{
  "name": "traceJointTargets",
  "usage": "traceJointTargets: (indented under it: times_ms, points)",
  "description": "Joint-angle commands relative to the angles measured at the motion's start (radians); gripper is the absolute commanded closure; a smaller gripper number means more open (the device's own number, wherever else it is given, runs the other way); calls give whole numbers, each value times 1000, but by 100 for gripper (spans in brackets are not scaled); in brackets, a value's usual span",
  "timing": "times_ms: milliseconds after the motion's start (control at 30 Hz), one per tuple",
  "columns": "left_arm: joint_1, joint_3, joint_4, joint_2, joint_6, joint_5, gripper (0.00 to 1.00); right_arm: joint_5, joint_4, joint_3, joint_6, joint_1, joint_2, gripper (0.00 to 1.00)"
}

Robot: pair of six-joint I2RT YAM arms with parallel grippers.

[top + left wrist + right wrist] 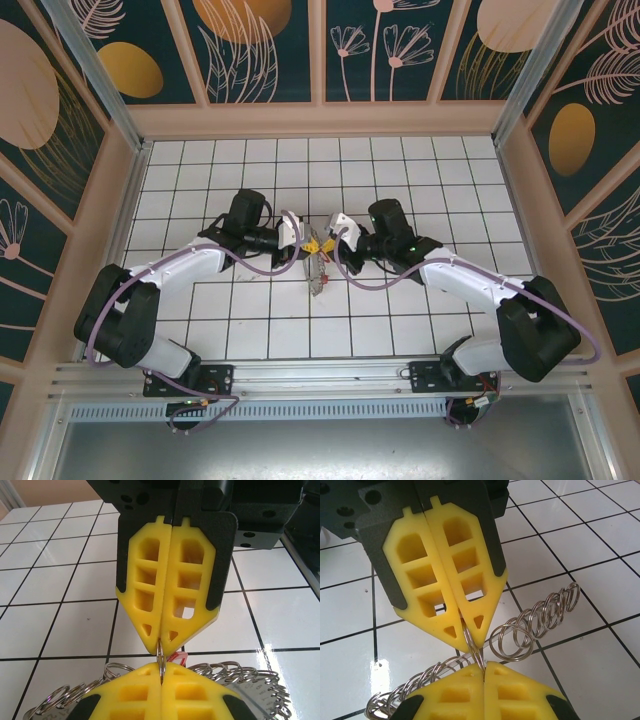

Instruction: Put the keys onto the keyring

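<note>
Over the middle of the tiled floor my two grippers meet tip to tip. A small silvery ring (160, 656) stands on edge between them. My left gripper (161, 674) is shut on its lower part and my right gripper (163, 645) is shut on its upper part. From the right wrist, my right gripper (484, 669) pinches that same small ring (476, 652) opposite my left gripper (469, 641). The keyring (240, 677), a flat grey plate fringed with many small rings, lies just beneath. A red key head (179, 657) peeks out behind the held ring. From above, the keyring (318, 272) hangs below the two tips.
White tiled floor (400, 170) with dark grout lines spreads on all sides, bounded by dark teal, leaf-patterned walls in beige frames (320, 120). The fringe of small rings (540, 617) trails off to the right and lower left of my right fingers.
</note>
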Motion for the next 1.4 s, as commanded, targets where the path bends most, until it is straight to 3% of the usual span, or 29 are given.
traceJointTargets:
  times_ms: [0,633,1233,1367]
  points:
    - [-7,3,88,-37,-23,123,100,-3,-10,-35,-4,-27,26,100]
    - [-7,37,-15,-30,49,134,100,30,-225,55,-99,-52,41,100]
    - [-5,-26,272,-38,-146,259,100,-23,-14,-43,44,-55,51,100]
    - [-6,-42,282,-43,-154,252,100,-14,-4,-55,42,-56,39,90]
